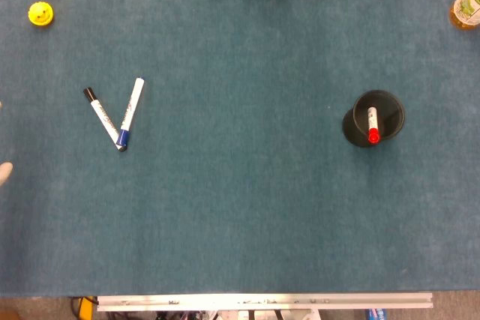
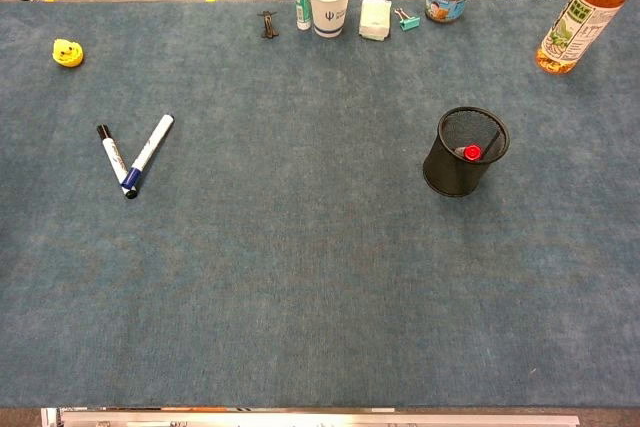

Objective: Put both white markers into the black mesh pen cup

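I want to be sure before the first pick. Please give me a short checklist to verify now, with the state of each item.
1. Both markers on the table: black-capped marker and blue-capped marker lie in a V, tips meeting. Ok.
2. Markers apart enough to pick one alone: lower ends touch or nearly touch. Cannot tell.
3. Pen cup upright, mouth open: ok.
4. Room in the cup: a red-capped marker is already inside, space remains. Ok.
5. Hands ready: only a pale tip at the head view's left edge. Cannot tell.
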